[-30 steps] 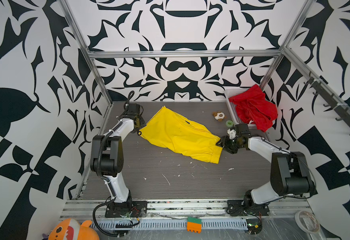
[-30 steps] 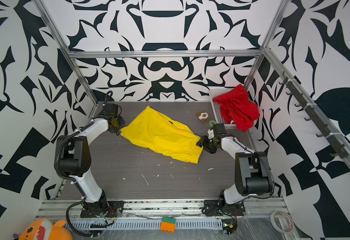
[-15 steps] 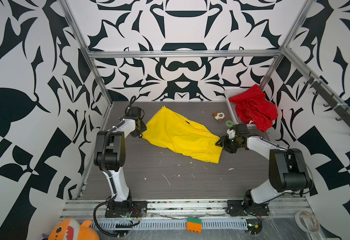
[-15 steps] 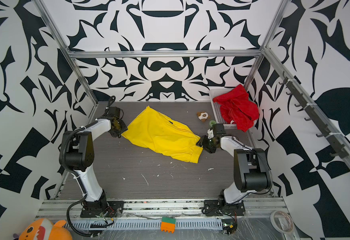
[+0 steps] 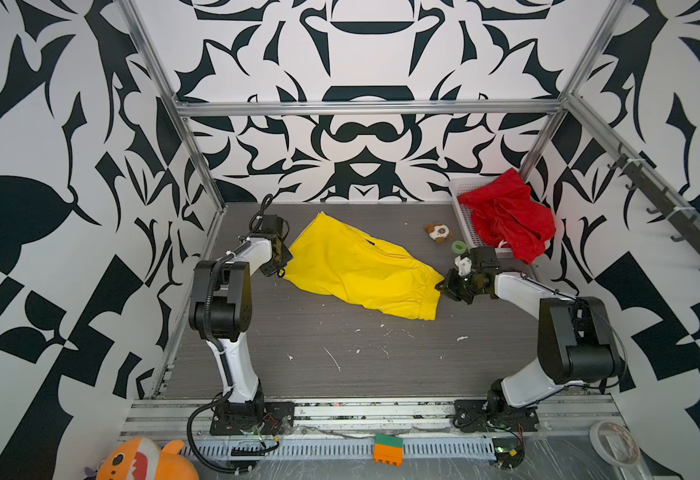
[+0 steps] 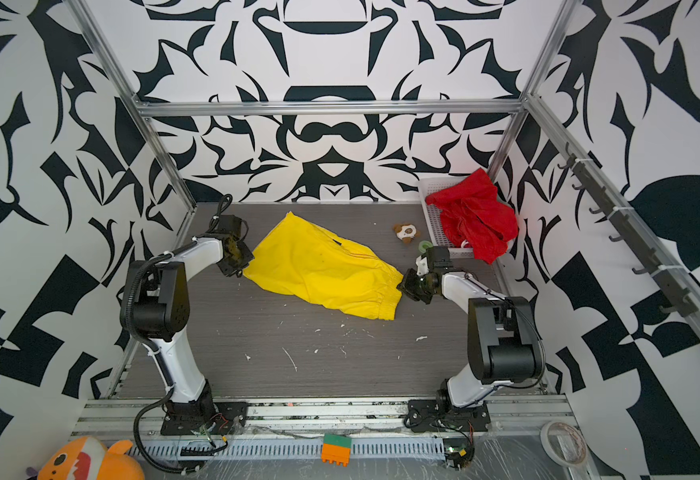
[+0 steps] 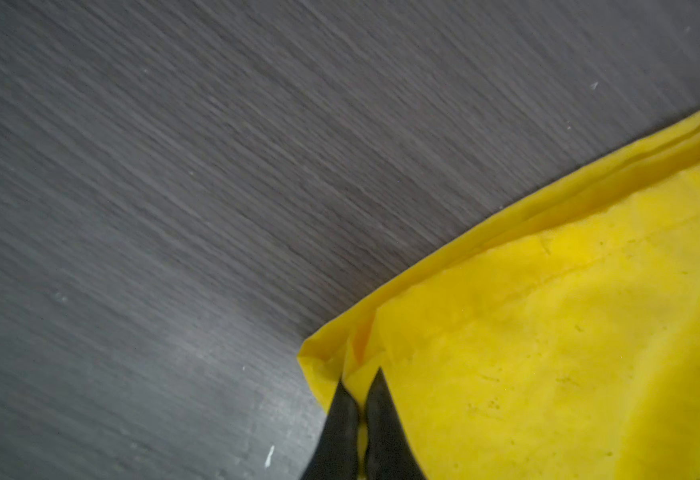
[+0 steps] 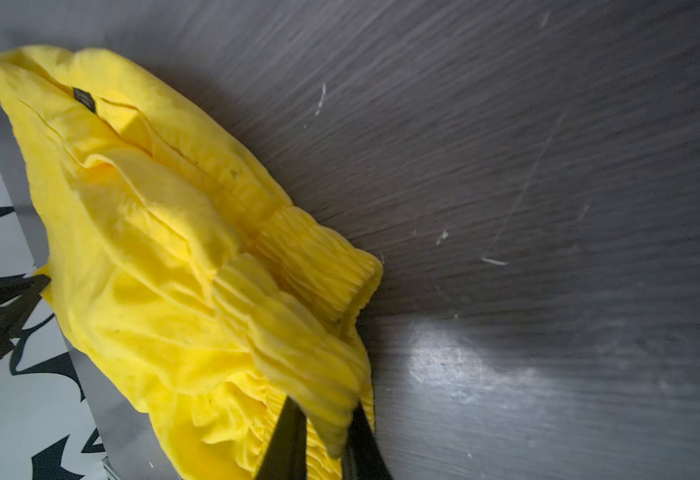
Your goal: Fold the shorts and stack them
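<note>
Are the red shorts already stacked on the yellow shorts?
No, the red shorts lie crumpled over the white basket, apart from the yellow shorts on the table.

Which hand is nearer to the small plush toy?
Right. The right hand holds the yellow shorts by the waistband, a little in front of the plush toy; the left hand pinches their near left corner.

— Where are the yellow shorts [image 5: 361, 270]?
— Lying fairly flat on the table [image 5: 340, 365], slanting from far left to near right, gathered waistband [image 5: 423, 307] at the right end, small dark label [image 5: 371, 242] on the far edge.
— And the red shorts [image 5: 510, 216]?
— Crumpled in a heap at the far right, white drawstring [image 5: 502, 245] hanging out.
</note>
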`<action>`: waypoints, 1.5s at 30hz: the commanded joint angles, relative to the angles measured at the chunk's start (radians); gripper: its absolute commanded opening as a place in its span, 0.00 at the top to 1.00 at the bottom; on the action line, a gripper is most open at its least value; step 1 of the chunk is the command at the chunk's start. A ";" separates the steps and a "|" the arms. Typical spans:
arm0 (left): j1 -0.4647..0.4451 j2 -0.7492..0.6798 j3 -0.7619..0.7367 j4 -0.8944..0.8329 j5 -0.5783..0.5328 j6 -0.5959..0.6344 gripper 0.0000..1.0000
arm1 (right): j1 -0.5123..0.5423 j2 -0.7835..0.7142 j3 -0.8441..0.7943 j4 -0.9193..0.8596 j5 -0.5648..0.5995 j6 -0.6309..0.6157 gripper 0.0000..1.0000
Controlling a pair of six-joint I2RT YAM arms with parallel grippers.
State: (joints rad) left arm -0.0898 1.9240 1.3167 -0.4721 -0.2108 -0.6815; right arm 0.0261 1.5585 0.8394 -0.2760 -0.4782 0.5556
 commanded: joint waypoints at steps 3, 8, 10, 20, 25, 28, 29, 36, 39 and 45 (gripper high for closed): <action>0.005 -0.078 -0.032 -0.052 -0.073 -0.006 0.98 | -0.006 -0.094 0.056 0.003 -0.042 -0.002 1.00; 0.005 -0.135 -0.083 -0.061 -0.103 -0.009 1.00 | -0.012 -0.106 0.081 0.006 -0.106 0.023 1.00; 0.005 -0.157 -0.105 -0.062 -0.110 -0.014 1.00 | -0.015 -0.098 0.088 0.006 -0.121 0.036 1.00; 0.007 -0.179 -0.218 -0.063 -0.124 -0.054 0.99 | -0.045 0.129 0.122 0.002 -0.136 0.035 1.00; 0.005 -0.201 -0.243 -0.069 -0.126 -0.062 0.85 | -0.045 0.173 0.161 0.009 -0.120 0.020 0.77; 0.005 -0.252 -0.225 -0.086 -0.106 -0.055 0.71 | -0.043 0.096 0.198 -0.051 -0.072 -0.003 0.58; 0.005 -0.275 -0.215 -0.096 -0.094 -0.052 0.67 | -0.043 0.058 0.214 -0.086 -0.042 -0.016 0.54; -0.014 -0.436 -0.209 -0.099 0.033 -0.073 0.49 | 0.062 -0.178 0.244 -0.213 0.119 -0.052 0.51; -0.018 -0.459 -0.241 -0.078 0.124 -0.107 0.49 | 0.192 -0.186 0.220 -0.189 0.137 -0.023 0.52; -0.071 -0.438 -0.302 0.049 0.192 -0.153 0.52 | 0.383 -0.057 0.186 -0.034 0.132 0.068 0.53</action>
State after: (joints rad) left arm -0.1349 1.4666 1.0405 -0.4843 -0.0834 -0.7898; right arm 0.3614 1.4445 1.0409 -0.3729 -0.3698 0.5732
